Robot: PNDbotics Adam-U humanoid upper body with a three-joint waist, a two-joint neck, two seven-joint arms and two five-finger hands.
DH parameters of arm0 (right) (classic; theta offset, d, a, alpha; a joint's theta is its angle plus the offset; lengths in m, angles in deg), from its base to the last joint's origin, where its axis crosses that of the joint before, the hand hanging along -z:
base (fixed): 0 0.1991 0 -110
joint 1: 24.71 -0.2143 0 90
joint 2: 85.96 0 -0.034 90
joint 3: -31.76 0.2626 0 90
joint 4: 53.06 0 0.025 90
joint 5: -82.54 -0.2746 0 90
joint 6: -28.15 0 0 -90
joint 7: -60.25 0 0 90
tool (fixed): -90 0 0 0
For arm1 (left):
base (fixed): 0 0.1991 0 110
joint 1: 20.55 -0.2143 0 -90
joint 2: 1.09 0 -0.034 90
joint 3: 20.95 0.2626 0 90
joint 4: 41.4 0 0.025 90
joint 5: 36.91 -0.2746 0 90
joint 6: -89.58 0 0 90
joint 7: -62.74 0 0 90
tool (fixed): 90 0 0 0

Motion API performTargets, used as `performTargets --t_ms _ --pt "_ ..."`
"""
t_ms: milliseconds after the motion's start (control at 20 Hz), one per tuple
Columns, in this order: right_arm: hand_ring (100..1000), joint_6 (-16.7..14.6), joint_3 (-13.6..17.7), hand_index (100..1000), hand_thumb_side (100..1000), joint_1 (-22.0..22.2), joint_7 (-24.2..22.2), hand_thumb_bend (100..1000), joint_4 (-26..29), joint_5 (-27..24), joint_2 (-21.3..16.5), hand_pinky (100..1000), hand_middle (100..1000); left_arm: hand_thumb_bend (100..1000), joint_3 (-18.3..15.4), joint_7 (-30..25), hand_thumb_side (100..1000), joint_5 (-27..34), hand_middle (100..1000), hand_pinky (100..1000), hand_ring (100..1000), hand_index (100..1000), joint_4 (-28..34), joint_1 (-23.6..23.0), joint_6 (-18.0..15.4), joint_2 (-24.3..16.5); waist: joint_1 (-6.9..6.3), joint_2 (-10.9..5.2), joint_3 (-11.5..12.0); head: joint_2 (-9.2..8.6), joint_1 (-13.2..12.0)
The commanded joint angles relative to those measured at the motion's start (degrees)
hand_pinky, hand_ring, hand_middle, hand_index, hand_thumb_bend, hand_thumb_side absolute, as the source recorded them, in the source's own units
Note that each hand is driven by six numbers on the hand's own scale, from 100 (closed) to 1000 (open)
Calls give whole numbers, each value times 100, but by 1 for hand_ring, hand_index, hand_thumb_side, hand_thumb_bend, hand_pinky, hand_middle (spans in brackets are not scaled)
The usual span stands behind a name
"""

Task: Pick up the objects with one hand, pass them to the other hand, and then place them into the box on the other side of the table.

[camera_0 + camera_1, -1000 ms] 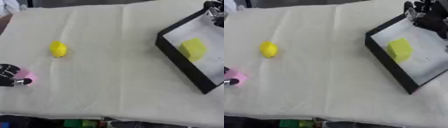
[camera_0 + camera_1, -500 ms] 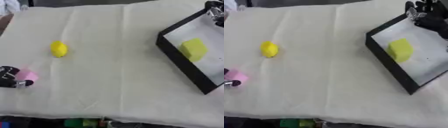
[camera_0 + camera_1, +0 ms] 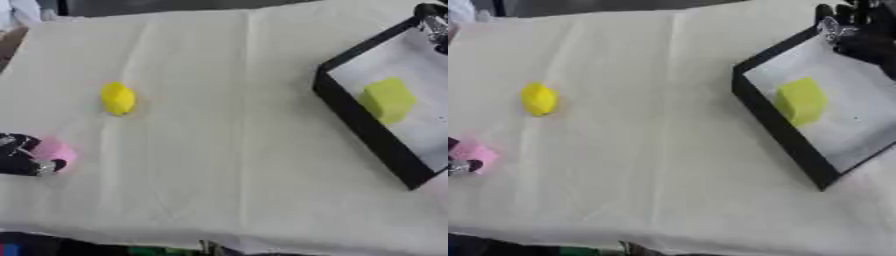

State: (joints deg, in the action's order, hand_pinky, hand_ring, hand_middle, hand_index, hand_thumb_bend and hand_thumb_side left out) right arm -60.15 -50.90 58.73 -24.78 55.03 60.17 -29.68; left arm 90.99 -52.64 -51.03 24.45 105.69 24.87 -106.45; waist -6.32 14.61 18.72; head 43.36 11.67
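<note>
A small pink object (image 3: 58, 150) lies at the table's left edge, and my left hand (image 3: 19, 156) has its fingers curled round it from the left. A yellow lemon-shaped object (image 3: 117, 98) rests on the cloth farther back and to the right of it. The black box (image 3: 779, 131) with a pale floor stands at the right, and a yellow-green block (image 3: 801, 100) lies inside it. My right hand (image 3: 859, 29) hovers over the box's far corner; only part of it shows, dark and blurred.
A cream cloth (image 3: 227, 130) covers the table, with a wide bare stretch between the yellow object and the box. The table's front edge runs along the bottom of the view.
My left hand has slid slightly down and left at the pink object, closing round it. The right hand has stayed over the box corner.
</note>
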Motion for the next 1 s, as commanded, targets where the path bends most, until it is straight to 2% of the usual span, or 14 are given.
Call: performTargets --t_ms 50,350,750,1000 --pt "1000 0 93 1000 284 -35 21 100 42 22 -210 1000 819 321 -35 25 312 -28 738 890 836 826 11 92 51 -140 16 -80 -1 -58 -7" --pt "1000 -6 101 1000 283 -32 31 100 40 -1 -221 1000 819 233 -22 13 270 5 697 868 817 790 3 91 86 -167 20 -88 10 -60 1" --pt "1000 -8 108 1000 289 -49 39 100 51 -50 -232 1000 819 274 17 -31 207 -19 643 846 784 745 -83 105 50 -204 16 -92 -7 -65 -13" --pt "1000 -13 116 1000 295 -37 53 100 53 -67 -227 1000 819 217 -2 25 181 -70 593 833 746 674 -129 92 23 -215 24 -92 -10 -61 -7"
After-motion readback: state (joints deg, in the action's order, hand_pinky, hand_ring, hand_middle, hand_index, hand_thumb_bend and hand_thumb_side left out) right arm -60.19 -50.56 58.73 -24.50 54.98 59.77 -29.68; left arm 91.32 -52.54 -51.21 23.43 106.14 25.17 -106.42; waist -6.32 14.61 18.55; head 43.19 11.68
